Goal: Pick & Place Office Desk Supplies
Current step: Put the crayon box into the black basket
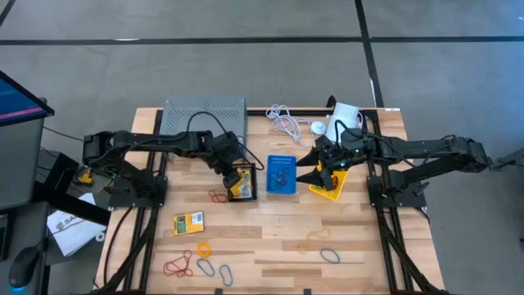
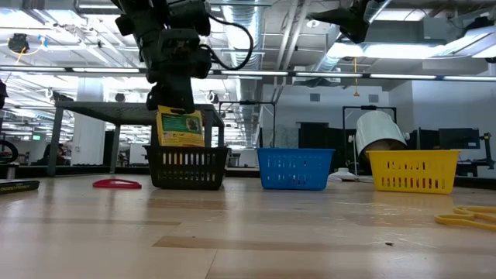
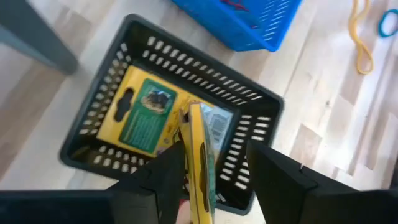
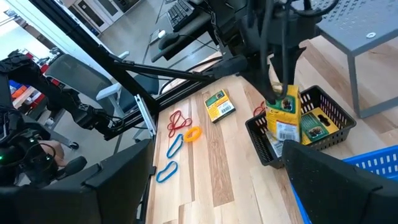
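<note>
From above: left gripper over the black bin, which sits beside the blue bin; right gripper waits at the yellow bin, fingers spread wide, nothing between them. One yellow card packet lies flat on the table nearer the front; loose loops in red, orange and blue scattered along the front edge, more at the left. Coiled white cable and white cylinder at the back. At table height: three bins in a row, black, blue, yellow; a packet stands upright in the black one, its top at the left gripper's fingers; red loop lies just beside. Left wrist: jaws partly apart, the packet edge-on between them and against one finger; grip or release, cannot tell; a second packet flat in the bin. Right wrist: standing packet inside the black bin, flat one out on the wood.
</note>
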